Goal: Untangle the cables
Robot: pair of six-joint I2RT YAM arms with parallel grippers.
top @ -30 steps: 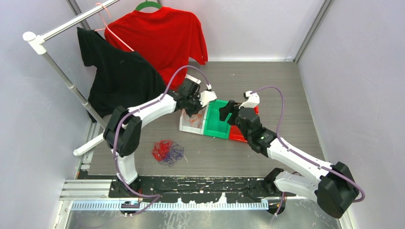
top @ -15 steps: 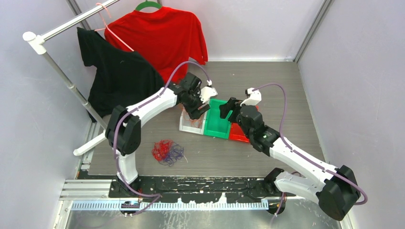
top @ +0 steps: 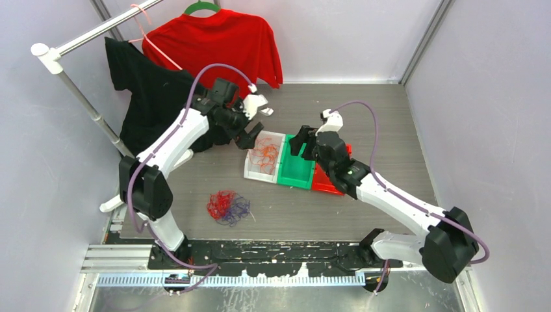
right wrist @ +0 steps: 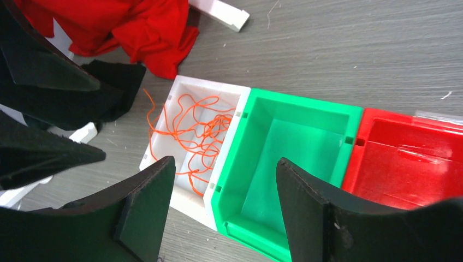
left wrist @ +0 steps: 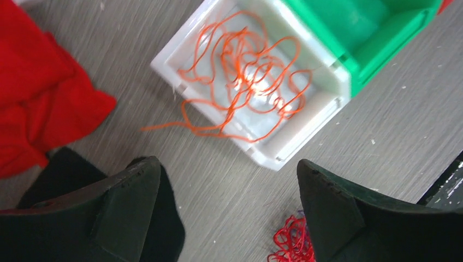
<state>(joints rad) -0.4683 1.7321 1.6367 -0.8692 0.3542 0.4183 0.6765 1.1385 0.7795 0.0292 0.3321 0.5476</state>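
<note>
A loose clump of orange cables point(top: 263, 153) lies in the white bin point(top: 249, 171); one strand hangs over its rim point(left wrist: 164, 126). A red and blue-purple tangle of cables point(top: 227, 206) sits on the table nearer the arm bases. My left gripper point(top: 253, 135) hangs open and empty above the table, just back-left of the white bin point(left wrist: 306, 136); the left wrist view shows its gap point(left wrist: 226, 164) bare. My right gripper point(top: 297, 144) is open and empty over the green bin point(right wrist: 297, 136), with the orange cables point(right wrist: 191, 131) to its left.
A green bin point(top: 295, 175) and a red bin point(top: 326, 185) stand in a row to the right of the white one. A red shirt point(top: 221, 45) and a black shirt point(top: 162, 104) hang from a rack point(top: 78, 97) at the back left, close behind the left arm.
My left gripper has opened, leaving the orange cables in the white bin, and has lifted away to the back left. My right gripper has shifted slightly back-left over the green bin.
</note>
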